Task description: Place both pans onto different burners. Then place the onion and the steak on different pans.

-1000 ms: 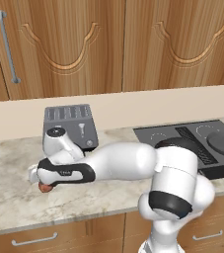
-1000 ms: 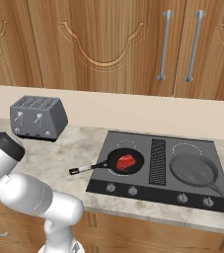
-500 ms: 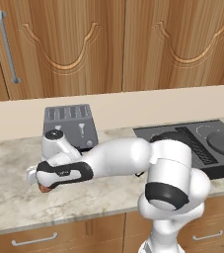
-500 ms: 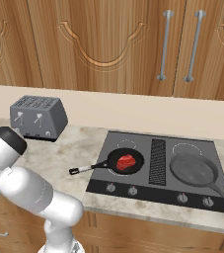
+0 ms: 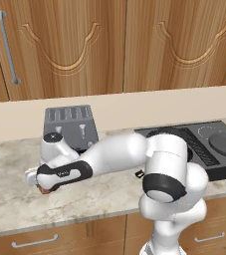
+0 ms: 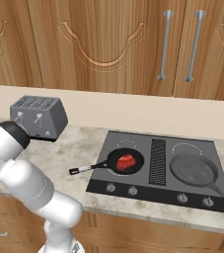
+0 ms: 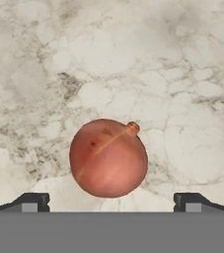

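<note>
A: Where is the small round reddish-brown onion (image 7: 108, 157) now?

B: It lies on the pale marbled stone counter (image 7: 133, 59), in front of the grey metal toaster (image 5: 70, 127) and a little to its left, well apart from the flat dark grey cooktop (image 6: 158, 170). In the hand view it sits just above the two dark fingertips, between them.

A: And the two-finger gripper (image 7: 108, 202)?

B: Its jaws stand wide, one tip on each side of the onion, and they hold nothing. I judge the step in hand is to pick up the onion.

A: How to do it well?

B: The onion is round and smooth, so it can roll away. I would keep it centred between the tips, go down until the pads are level with its widest part, and only then close. Closing too high can squeeze it out.

A: Where does it go after?

B: The irregular bright red steak (image 6: 126, 161) already lies in the round black pan with the long handle (image 6: 125, 161), on the burner nearer the toaster. So the onion belongs in the wider matte dark grey pan (image 6: 193, 169), on the far side of the cooktop from the toaster. That is a long carry, so a firm grip matters.
</note>
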